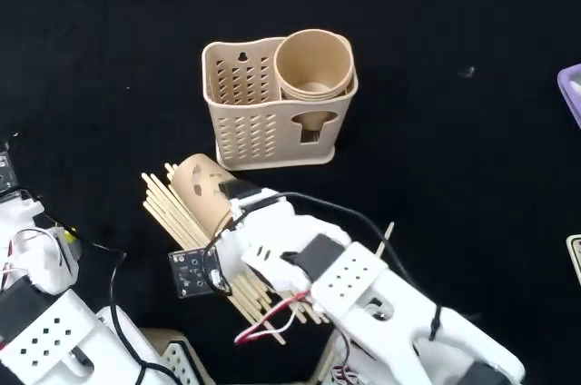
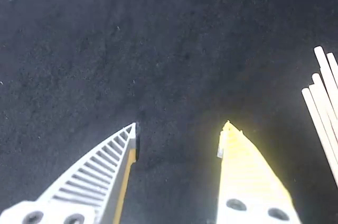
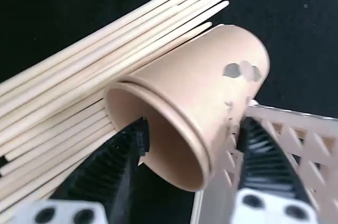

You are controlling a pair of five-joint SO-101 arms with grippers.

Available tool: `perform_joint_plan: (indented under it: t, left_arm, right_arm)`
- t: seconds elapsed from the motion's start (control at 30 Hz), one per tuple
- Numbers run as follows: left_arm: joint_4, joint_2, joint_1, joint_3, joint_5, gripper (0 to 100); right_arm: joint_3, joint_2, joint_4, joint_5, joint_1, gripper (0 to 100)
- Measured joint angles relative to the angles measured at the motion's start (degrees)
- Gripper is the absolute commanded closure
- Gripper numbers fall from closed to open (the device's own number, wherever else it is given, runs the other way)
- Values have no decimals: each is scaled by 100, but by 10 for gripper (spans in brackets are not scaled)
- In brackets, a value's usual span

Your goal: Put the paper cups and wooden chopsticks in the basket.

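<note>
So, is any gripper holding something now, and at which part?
The right gripper is still closing around the paper cup's wall near the rim, not yet gripping it; the left gripper is open and holds nothing.

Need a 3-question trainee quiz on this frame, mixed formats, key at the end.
1. True or false: the left gripper is shut.
2. In the high view, which compartment of the basket holds the upright paper cups? A) left B) right C) both
3. Fill in: the right gripper is at a lying cup that rests on a bundle of ____.
Key: 1 false, it is open over bare black cloth; 2 B; 3 chopsticks.
</note>
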Motion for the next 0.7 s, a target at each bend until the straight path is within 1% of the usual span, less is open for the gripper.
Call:
perform_joint_plan:
  t: [0.1,0.13,0.23,0.3,0.37,0.47,0.57,0.7]
  left_arm:
    - [88,0,0,-123,9,746]
    - [105,0,0,-167,18,746]
    - [123,0,0,-211,-18,746]
    - [123,-9,0,-229,-35,746]
    - [123,-9,0,-229,-35,746]
    - [123,-9,0,-229,-35,746]
    - [123,-9,0,-229,-35,746]
    - [123,-9,9,-229,-35,746]
  right_arm:
    - [-281,431,0,44,70,770]
    - [-369,571,0,44,70,788]
    - [-571,765,-18,35,158,895]
    - [-633,756,-35,-211,193,989]
    - [-659,580,-26,-624,237,969]
    - [-659,88,18,-1108,246,988]
    - [-659,-607,378,-1213,273,988]
    - [-651,-1714,1178,-1257,308,988]
